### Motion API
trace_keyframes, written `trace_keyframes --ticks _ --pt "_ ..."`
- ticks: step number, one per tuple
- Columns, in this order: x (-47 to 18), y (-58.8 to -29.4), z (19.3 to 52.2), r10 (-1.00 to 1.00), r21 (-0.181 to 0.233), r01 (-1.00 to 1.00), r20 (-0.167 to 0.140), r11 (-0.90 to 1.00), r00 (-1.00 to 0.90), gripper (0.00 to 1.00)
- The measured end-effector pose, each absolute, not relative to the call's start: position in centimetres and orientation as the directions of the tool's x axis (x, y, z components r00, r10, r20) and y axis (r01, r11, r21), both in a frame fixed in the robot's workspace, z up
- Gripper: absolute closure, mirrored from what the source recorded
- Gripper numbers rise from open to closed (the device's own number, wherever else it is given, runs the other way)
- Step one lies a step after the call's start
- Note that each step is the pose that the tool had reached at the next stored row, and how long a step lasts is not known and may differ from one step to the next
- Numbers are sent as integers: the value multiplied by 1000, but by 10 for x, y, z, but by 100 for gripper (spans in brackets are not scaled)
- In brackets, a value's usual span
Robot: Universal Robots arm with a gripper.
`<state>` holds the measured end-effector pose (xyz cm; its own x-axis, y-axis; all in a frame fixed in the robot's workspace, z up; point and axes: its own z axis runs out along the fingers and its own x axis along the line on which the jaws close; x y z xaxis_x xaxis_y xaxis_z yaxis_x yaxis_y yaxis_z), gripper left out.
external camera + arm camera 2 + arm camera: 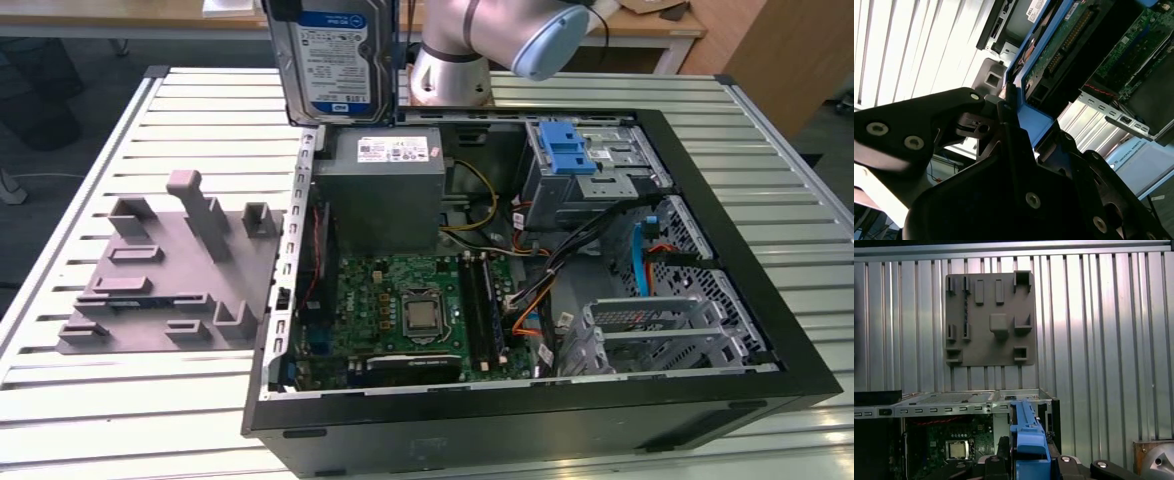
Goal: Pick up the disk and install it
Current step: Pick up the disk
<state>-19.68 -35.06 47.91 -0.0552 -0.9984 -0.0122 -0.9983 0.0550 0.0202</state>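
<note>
On the slatted table [120, 420]: open computer case [534, 430] lying on its side, interior up, so the bays can be reached from above. In the exterior view a grey fixture [160, 290] sits at the case's 9 o'clock. The empty silver drive cage is at its 4 o'clock, the likely destination.

Arm [451, 75] comes in from 12 o'clock, wrist high. Disk [334, 55] hangs on edge above the case's 11 o'clock corner, label to camera, clear of the chassis. Gripper [1038, 126] is clamped across the disk's blue carrier. My read: the edge grip keeps the faces free for sliding into a bay.
</note>
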Motion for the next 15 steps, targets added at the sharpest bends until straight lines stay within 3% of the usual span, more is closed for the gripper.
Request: trace_keyframes --ticks 15 --pt "-185 -351 479 -998 20 -998 -12 55 -55 63"
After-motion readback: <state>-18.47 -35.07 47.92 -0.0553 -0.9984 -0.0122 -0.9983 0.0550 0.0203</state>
